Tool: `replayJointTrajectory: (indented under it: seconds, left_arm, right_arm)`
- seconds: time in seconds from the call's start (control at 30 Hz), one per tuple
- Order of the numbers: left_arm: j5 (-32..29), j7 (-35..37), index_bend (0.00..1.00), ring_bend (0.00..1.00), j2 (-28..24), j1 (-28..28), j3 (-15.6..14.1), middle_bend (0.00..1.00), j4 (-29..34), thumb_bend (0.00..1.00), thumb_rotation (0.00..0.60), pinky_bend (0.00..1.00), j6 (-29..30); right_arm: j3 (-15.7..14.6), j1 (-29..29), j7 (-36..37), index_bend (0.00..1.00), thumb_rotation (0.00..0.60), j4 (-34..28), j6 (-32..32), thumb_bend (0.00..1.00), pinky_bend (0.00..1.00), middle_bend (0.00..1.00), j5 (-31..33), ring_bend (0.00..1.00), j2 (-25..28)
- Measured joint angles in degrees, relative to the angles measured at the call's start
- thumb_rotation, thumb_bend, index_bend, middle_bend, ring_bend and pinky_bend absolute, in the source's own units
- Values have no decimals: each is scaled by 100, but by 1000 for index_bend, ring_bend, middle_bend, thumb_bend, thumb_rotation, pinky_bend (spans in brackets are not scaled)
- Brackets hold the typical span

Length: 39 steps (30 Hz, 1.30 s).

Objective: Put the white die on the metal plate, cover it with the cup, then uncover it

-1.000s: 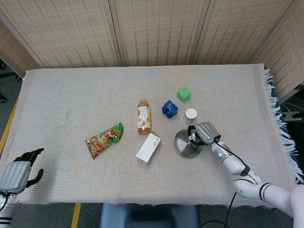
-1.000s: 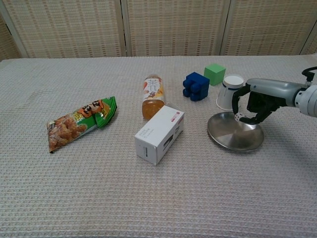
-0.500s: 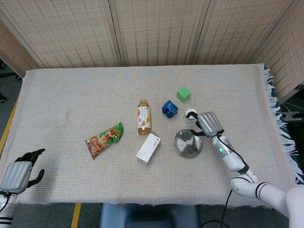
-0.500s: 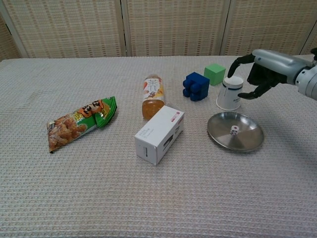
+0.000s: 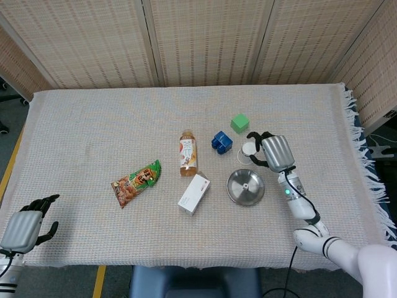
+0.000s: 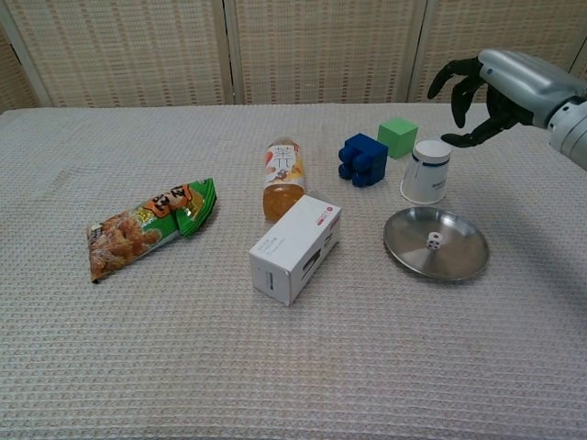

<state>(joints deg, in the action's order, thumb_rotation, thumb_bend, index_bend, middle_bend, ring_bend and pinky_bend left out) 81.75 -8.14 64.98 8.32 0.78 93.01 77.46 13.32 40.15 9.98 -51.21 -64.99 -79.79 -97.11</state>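
The white die (image 6: 435, 241) lies near the middle of the round metal plate (image 6: 459, 261), also seen from the head view as a small die (image 5: 246, 184) on the plate (image 5: 239, 194). A white paper cup (image 6: 426, 171) stands upside down just behind the plate; the head view shows the cup (image 5: 249, 149) partly behind my right hand. My right hand (image 6: 491, 87) hovers above and to the right of the cup with fingers spread, holding nothing; the head view shows this hand (image 5: 271, 153) beside the cup. My left hand (image 5: 26, 223) rests at the table's near left corner, fingers apart and empty.
Behind the cup stands a green cube (image 6: 397, 137), and to the left of the cup a blue block (image 6: 361, 159). A drink bottle (image 6: 283, 178) lies at centre, a white box (image 6: 295, 247) in front of it, a snack bag (image 6: 147, 226) to the left.
My right hand let go of the die onto the plate, then rose and moved back toward the cup with fingers spreading. The left hand stayed still.
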Motion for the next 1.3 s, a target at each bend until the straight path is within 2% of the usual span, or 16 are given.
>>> replayJointTrajectory:
  seconds: [0.07,0.17,0.3,0.67,0.87,1.03,1.3]
  left_arm:
    - [2,15,165,226,-2,-4,-1,232,-1,400,600,382,7]
    - [-34,20,165,226,1,-2,6,231,-15,399,600,382,-12]
    - [-69,14,165,227,8,14,12,232,-23,400,600,383,-55]
    - [-57,-6,165,227,15,21,1,232,-21,400,600,383,-59]
    - [-60,1,165,227,15,27,0,231,-26,400,600,383,-72]
    - [-46,3,165,227,12,25,-4,232,-22,400,600,383,-58]
    - [-51,2,165,227,13,23,-5,231,-21,400,600,383,-57]
  right_arm:
    - [3,16,68,347,600,29,123,123,277,412,31,187,-20]
    - [23,64,169,340,600,190,310,122,242,388,106,155,-85]
    - [56,149,337,338,600,503,561,121,238,384,208,154,-211]
    - [-26,381,1084,290,600,1589,1052,120,238,282,205,107,-664]
    - [-162,406,1370,283,600,1734,1083,120,239,275,65,107,-755]
    - [-194,406,1395,302,600,1818,1067,119,284,274,38,120,-792]
    - [-180,403,1250,395,600,1958,1058,119,492,380,80,298,-867]
